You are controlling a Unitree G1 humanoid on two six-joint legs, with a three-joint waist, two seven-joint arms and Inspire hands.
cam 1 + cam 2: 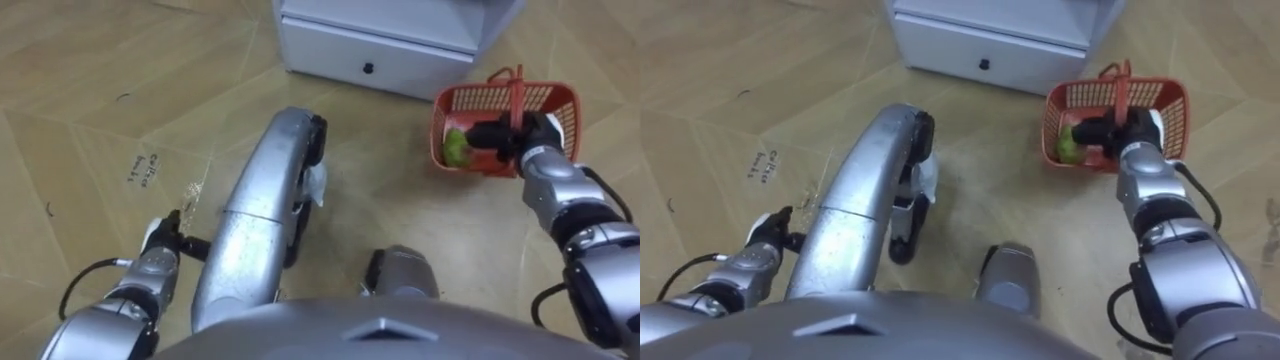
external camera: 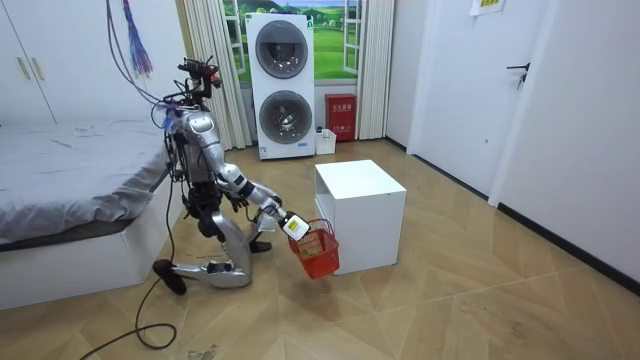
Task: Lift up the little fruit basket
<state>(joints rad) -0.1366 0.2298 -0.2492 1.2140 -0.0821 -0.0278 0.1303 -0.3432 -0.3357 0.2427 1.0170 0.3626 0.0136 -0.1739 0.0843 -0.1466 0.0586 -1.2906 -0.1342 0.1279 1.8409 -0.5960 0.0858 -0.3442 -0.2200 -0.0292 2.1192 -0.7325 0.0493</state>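
Note:
A red plastic fruit basket (image 1: 556,102) hangs tilted just above the wooden floor, beside the white cabinet. A green fruit (image 1: 457,146) lies in it. My right hand (image 1: 512,136) is shut on the basket's red handle (image 1: 517,85), reaching in over the rim. In the room view the basket (image 2: 318,252) hangs from my outstretched right hand (image 2: 291,226) in front of the cabinet while I kneel on one knee on the floor. My left hand (image 1: 163,238) hangs low at the lower left, fingers relaxed and holding nothing.
The white cabinet (image 1: 375,55) with a drawer and dark knob stands straight ahead, close behind the basket. A bed (image 2: 70,180) is on the room view's left, and stacked washing machines (image 2: 280,85) stand at the back wall. Open floor lies on the room view's right.

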